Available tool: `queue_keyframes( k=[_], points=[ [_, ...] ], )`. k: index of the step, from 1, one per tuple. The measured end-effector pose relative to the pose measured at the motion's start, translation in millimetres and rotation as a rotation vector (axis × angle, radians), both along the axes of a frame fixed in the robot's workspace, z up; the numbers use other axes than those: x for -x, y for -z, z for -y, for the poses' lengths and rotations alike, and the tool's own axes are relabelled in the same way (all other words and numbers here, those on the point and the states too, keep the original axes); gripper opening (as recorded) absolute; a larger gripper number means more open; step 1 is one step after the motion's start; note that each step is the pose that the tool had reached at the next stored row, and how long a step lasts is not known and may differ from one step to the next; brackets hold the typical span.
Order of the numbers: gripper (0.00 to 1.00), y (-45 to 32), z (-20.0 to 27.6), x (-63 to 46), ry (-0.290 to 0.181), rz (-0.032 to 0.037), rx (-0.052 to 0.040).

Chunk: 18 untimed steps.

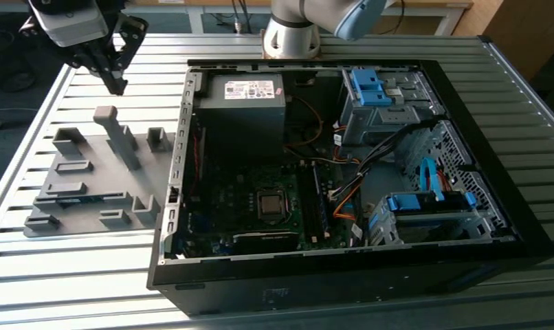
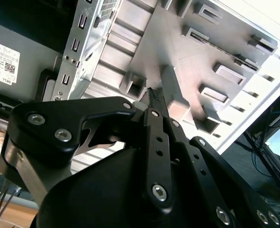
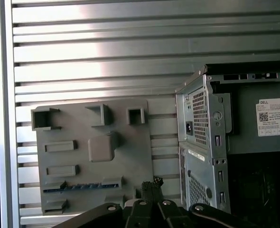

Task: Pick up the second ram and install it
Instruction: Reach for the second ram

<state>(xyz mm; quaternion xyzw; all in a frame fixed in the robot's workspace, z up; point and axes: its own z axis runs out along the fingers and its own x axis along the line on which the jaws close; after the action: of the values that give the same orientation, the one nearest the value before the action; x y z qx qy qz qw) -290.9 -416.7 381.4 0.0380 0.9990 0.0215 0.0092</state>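
While gripper hovers, second ram seemingly half-hidden

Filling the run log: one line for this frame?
phase: pre-grasp | gripper: shut, empty, over grey holder tray | second ram: lying in tray slot, not picked | PC case: open

The exterior view looks down at a slant from high over the bench, case central; the first wrist view faces straight down, well above the holder; the second wrist view peers close along the gripper; all share holder and case corner.
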Motion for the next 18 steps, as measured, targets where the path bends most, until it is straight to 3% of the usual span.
queue_keyframes(
  k=[6, 14, 18],
  points=[
    [0.11, 0.3, 2.3, 5.5, 0.0, 0.0, 0.0],
    [0.11, 1.0, 6.6, 23.4, 0.0, 0.0, 0.0],
    [0.11, 1.5, 6.7, 37.7, 0.0, 0.0, -0.0001]
  ],
)
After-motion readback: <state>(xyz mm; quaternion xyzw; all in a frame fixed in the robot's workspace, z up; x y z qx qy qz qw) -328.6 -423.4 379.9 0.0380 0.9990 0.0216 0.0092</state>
